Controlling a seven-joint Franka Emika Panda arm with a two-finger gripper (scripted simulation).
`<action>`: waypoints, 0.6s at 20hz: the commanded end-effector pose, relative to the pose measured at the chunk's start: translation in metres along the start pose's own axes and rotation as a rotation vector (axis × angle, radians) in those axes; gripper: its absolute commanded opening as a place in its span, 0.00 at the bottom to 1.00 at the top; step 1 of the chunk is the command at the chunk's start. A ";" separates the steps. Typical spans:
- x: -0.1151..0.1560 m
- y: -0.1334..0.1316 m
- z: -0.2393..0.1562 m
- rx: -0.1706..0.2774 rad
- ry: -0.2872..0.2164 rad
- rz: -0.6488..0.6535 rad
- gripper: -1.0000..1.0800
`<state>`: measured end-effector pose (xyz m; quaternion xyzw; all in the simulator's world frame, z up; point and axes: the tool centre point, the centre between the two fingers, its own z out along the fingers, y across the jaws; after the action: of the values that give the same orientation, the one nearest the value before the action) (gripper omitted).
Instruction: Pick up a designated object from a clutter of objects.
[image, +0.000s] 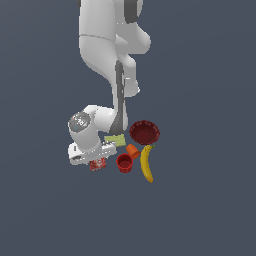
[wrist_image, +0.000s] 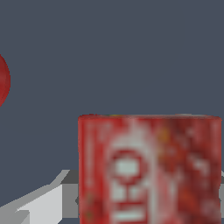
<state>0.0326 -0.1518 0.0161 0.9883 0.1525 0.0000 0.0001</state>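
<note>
The red box (image: 98, 164) with white printing lies at the exterior view's left end of the clutter, next to the red cup (image: 124, 163). My gripper (image: 96, 160) is down over the box, and the white hand hides the box's upper part. In the wrist view the box (wrist_image: 148, 166) fills the lower half, close up. A pale finger (wrist_image: 43, 203) stands against one side of the box and a sliver of the other finger shows at the opposite side. The jaws stand closed against the box.
A dark red scalloped bowl (image: 144, 132), a yellow banana (image: 147, 164), an orange piece (image: 132, 150) and a yellow-green sponge (image: 116, 140) lie on the exterior view's right of the box. A red curved edge (wrist_image: 2, 81) shows in the wrist view.
</note>
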 end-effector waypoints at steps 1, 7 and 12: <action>0.000 -0.001 0.001 0.000 0.000 -0.001 0.00; 0.001 -0.001 -0.001 0.000 0.000 0.000 0.00; 0.007 -0.013 -0.013 0.000 0.000 0.000 0.00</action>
<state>0.0340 -0.1430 0.0243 0.9884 0.1519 -0.0005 0.0001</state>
